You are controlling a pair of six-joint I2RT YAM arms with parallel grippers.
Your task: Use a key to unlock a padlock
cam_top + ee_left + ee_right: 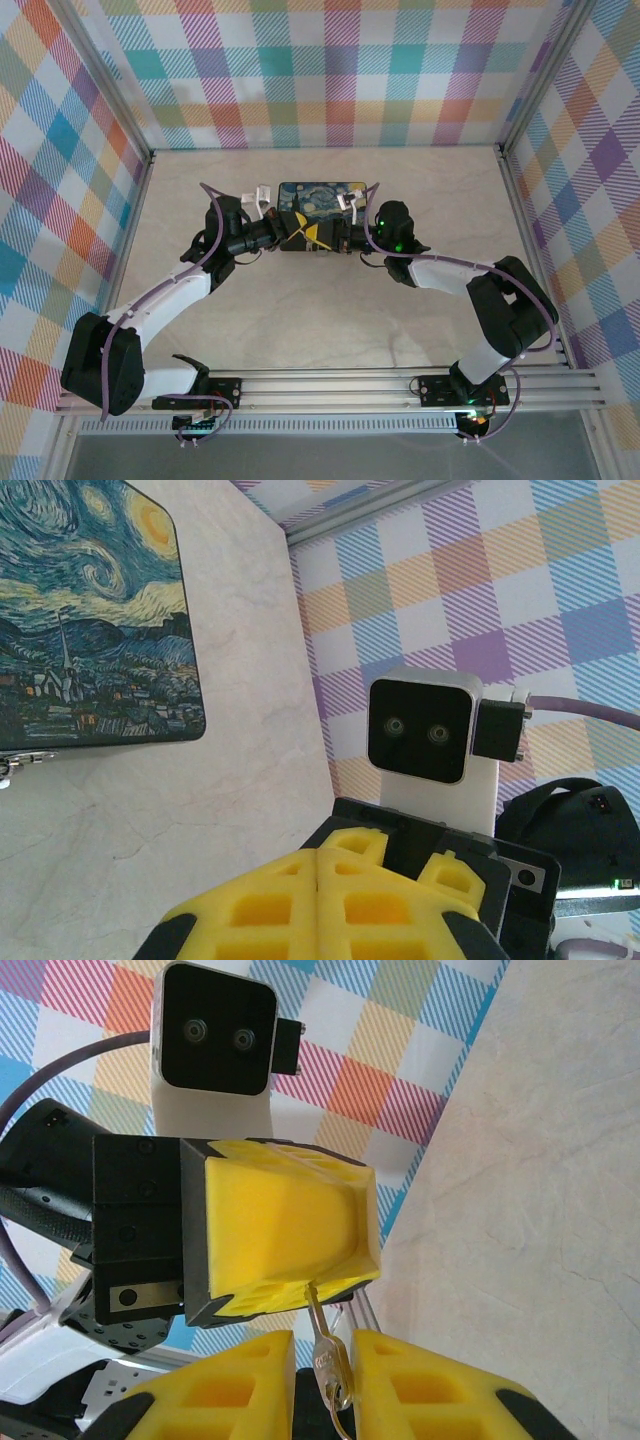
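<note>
**Key held in the left gripper; padlock not yet engaged.**
The right gripper point(325, 1385) is closing around the key's head, blade upward, with the tip at the lower edge of the left gripper point(350, 1230). That gripper's fingers are pressed together, with the key's tip between them. A small silvery piece, probably the padlock point(22, 762), lies on the table point(250, 680) just beside the tin point(90, 610). Recommendation: grip firmly and align the blade with the keyhole, which is not visible, before pushing.

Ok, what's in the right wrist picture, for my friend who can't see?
A small metal key is between the right tool's two parted yellow fingers, pointing up into the left tool's closed yellow fingers. Behind are a pale table and checked wall.
</note>
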